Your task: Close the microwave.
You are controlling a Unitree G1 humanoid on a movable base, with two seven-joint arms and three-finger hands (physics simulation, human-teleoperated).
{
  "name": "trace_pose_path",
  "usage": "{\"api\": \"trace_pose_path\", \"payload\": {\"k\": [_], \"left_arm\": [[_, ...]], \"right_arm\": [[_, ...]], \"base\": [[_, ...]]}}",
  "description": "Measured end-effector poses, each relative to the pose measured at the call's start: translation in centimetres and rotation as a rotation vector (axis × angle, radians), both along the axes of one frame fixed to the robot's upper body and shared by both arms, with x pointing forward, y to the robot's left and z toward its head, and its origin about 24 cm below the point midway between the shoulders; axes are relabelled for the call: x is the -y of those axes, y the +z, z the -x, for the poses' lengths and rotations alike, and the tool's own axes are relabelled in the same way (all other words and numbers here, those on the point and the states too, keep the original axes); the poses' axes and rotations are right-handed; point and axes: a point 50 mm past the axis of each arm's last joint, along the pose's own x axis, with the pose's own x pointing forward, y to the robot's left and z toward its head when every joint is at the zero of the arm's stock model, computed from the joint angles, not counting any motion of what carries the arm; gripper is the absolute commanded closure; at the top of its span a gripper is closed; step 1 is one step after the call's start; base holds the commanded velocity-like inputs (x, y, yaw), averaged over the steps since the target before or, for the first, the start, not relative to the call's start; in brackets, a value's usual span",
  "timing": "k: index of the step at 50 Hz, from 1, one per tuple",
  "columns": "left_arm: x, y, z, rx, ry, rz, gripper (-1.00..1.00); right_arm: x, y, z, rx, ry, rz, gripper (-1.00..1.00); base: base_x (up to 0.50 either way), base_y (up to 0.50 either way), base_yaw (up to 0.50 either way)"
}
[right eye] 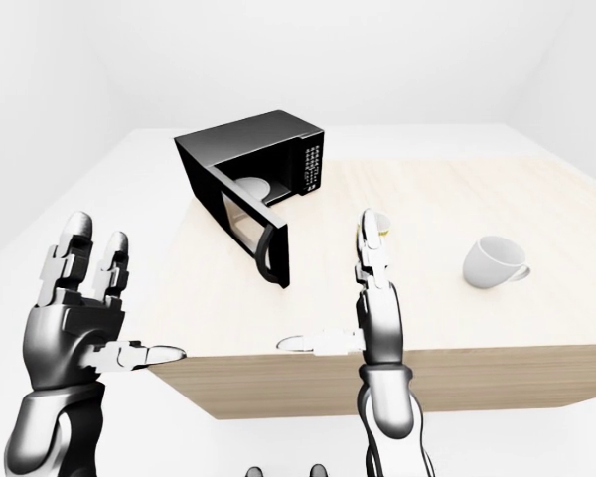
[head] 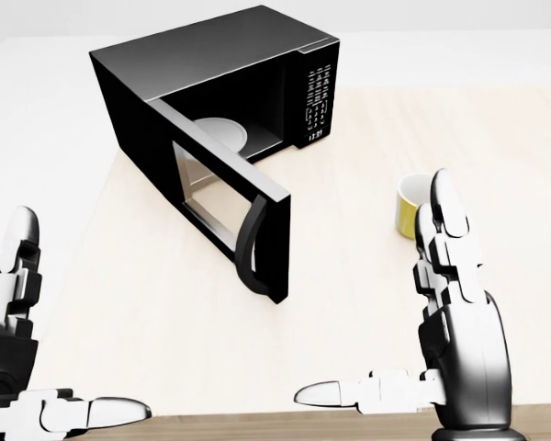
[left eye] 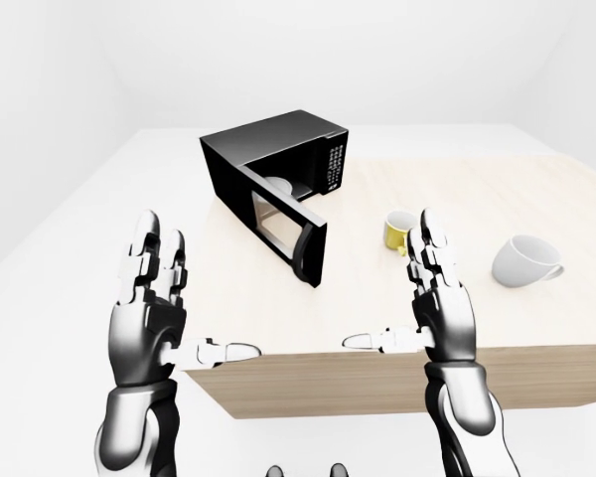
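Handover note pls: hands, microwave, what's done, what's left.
Left hand: open, holding nothing, raised at the table's near-left corner.
Right hand: open, holding nothing, raised over the near edge.
Microwave: on the table, top left in the head view, door swung wide open toward the robot.
Done: nothing, no contact with the door.
Left: push the door shut.

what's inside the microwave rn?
Through the open door of the microwave, a round pale turntable plate shows on the cavity floor, nothing visibly on it. The door and the dark walls hide the rest of the cavity.
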Motion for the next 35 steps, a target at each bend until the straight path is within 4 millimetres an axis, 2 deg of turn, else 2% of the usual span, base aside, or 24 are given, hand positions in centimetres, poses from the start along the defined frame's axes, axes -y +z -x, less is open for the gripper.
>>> {"api": "trace_pose_path", "payload": {"k": [35], "left_arm": [[0.0, 0.06, 0.08, 0.003, -0.001, -0.003, -1.0]], "right_arm": [[-0.23, 0.08, 0.09, 0.004, 0.007, -0.001, -1.0]], "base": [[0.0, 0.5, 0.0]]}}
